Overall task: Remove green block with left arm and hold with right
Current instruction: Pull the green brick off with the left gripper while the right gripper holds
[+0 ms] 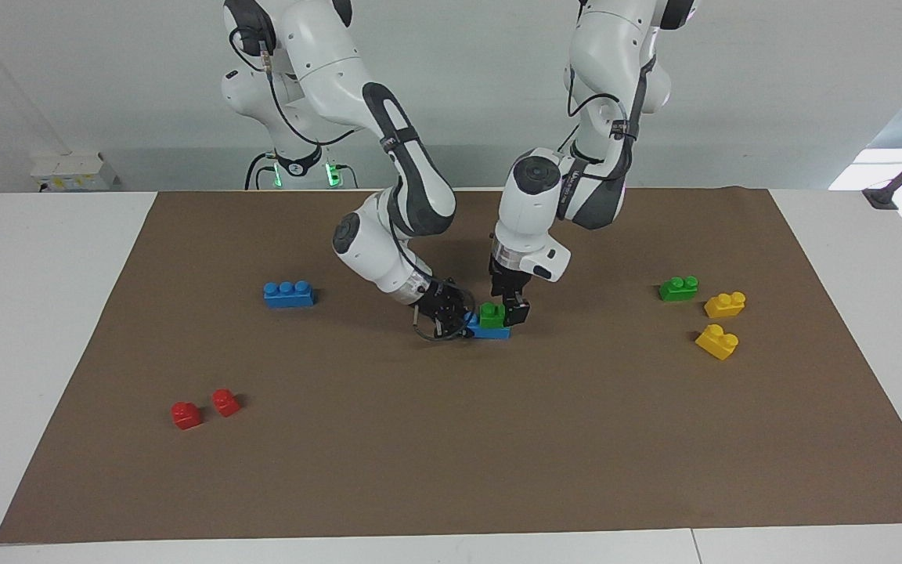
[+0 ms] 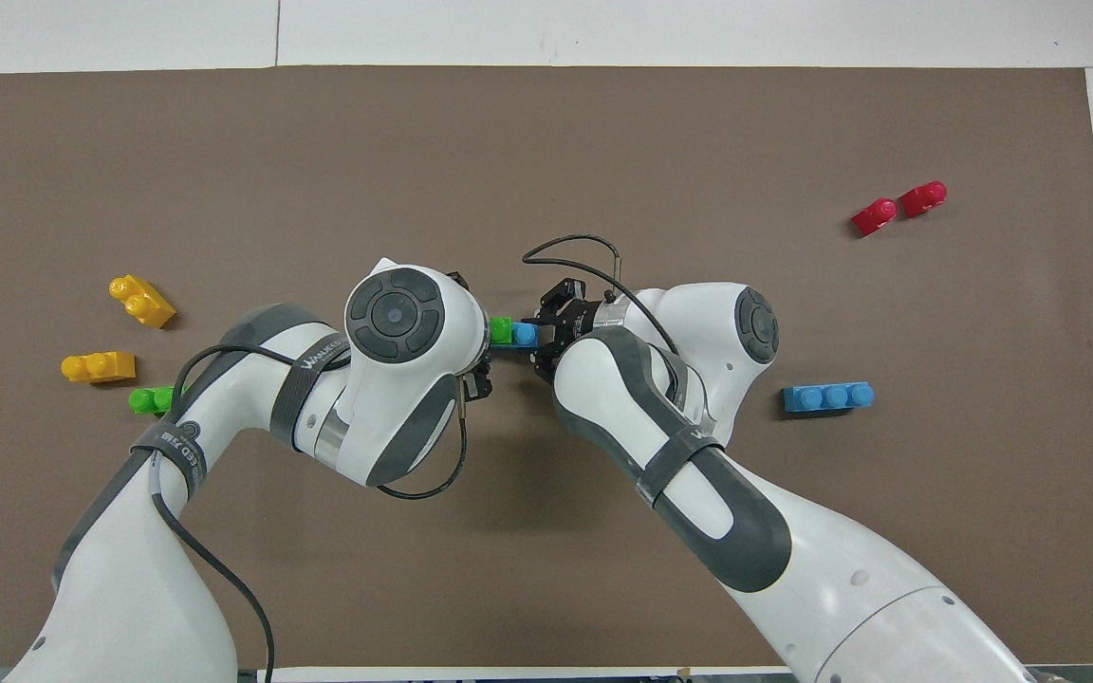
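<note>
Green block (image 1: 491, 314) is seated on blue brick (image 1: 490, 331), not yet pinched by left gripper (image 1: 507, 312); right gripper (image 1: 451, 319) clamps brick's end. Light, rigid, slick plastic; studs bind; grip flat sides.

Green block (image 1: 491, 314) sits upright, stacked on a blue brick (image 1: 492, 332) mid-mat.

Glossy plastic green block (image 1: 492, 314) sits on a matt, paper-like brown mat (image 1: 451, 454).

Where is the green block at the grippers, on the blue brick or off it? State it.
On. The green block sits atop the blue brick, no gap visible.
</note>
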{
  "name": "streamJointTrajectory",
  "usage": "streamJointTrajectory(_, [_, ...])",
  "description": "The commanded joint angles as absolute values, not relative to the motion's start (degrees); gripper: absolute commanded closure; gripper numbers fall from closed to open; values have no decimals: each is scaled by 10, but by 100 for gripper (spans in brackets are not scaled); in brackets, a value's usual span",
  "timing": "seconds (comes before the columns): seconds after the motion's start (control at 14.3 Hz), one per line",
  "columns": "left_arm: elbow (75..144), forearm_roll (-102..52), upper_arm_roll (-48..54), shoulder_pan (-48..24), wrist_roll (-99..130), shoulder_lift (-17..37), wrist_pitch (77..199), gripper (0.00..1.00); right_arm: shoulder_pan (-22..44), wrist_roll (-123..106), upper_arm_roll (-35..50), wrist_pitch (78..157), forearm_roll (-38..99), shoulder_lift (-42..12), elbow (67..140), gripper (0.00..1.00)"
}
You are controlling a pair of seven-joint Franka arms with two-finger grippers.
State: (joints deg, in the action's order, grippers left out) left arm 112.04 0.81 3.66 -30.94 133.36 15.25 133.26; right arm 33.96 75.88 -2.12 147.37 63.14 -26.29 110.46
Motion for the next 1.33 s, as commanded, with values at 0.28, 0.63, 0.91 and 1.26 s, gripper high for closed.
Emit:
streamJointTrajectory(0.28, [1103,19,29,-318,1337,159,1317,100,345,737,-22,1491,652,-270,1100,100])
streamJointTrajectory(0.63, [1096,19,28,-307,1314,126,1275,100,345,737,-22,1492,652,-270,1101,100])
streamJointTrajectory(0.91, [1091,18,25,-301,1308,103,1254,100,345,736,-22,1492,652,-270,1101,100])
streamJointTrajectory(1.26, [1089,18,25,-272,1264,67,1211,100,345,725,-22,1492,652,-270,1101,100])
